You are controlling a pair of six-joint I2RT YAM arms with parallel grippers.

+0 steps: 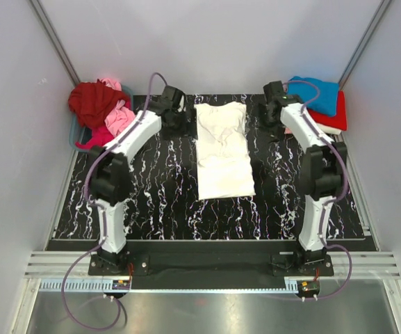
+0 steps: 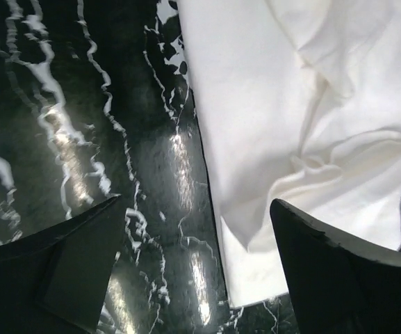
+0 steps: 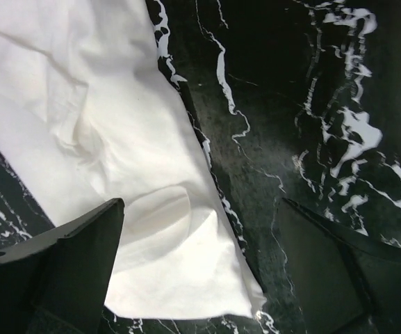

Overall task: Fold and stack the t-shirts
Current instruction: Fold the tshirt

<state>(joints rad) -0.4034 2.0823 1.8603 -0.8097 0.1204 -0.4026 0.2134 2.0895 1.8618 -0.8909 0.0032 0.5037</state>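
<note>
White t-shirt flat at the middle of the surface, sides folded inward to a long narrow panel, long axis running from near to far. Some creasing around the middle, where a loose fold of cloth bulges in both wrist views.

Left fingers spread wide, gripping nothing, well above the surface by the far left part of the panel: one finger over bare black marbled surface, the other over the cloth edge. Right fingers likewise spread wide and empty by the far right part, one finger over the cloth, the other over bare surface. No contact between fingers and cloth.

Unfolded heap at the far left corner: dark red t-shirt on top, pink t-shirt beneath and beside it, both in a blue bin.

Folded stack at the far right corner, just behind the right arm: blue t-shirt uppermost, red t-shirt under it, a white layer at the bottom edge.
</note>
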